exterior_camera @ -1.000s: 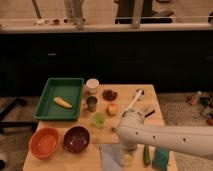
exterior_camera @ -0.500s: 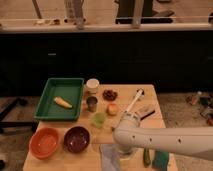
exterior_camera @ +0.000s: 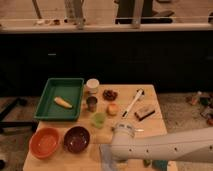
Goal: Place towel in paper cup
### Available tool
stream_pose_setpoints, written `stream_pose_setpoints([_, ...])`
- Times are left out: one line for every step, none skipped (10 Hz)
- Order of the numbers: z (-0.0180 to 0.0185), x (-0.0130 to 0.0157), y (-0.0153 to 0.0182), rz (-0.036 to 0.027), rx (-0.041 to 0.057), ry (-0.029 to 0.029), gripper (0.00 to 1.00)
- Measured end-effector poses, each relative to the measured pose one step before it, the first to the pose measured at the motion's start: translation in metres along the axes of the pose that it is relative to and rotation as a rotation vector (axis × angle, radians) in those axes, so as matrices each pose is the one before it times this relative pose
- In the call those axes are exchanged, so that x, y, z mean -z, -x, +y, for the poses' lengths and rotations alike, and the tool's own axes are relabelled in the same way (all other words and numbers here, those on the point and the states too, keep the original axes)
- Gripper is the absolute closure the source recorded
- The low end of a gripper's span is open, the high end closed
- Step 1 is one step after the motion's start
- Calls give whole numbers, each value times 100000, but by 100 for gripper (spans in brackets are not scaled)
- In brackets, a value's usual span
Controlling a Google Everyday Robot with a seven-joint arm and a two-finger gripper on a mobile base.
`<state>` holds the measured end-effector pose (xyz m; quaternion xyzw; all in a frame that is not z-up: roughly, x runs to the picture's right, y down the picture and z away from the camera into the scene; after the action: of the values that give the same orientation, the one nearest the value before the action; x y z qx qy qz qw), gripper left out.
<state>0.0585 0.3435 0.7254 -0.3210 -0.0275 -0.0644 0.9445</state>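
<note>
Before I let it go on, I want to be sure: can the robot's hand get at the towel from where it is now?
Probably yes. The hand, mostly hidden under the white forearm, hangs right over the towel, with nothing seen between them; the dark bowl stands apart from it.

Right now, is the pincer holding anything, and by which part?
Nothing appears to be held. The pincer is low over the towel at the front edge of the table, and the towel lies on the table.
</note>
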Motion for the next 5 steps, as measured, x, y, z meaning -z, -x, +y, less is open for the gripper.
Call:
stream_pose_setpoints([-111, -287, 535, -39, 870, -109, 20])
stream_pose_setpoints([-121, -280, 351, 377, 926, -5, 20])
stream_pose_setpoints([-110, -249, 264, 370, 937, 31, 20])
stream_pose_setpoints([-135, -729, 475, 514, 2026, 355, 21])
stream_pose_setpoints([-139, -426, 325, -18, 1297, 4, 25])
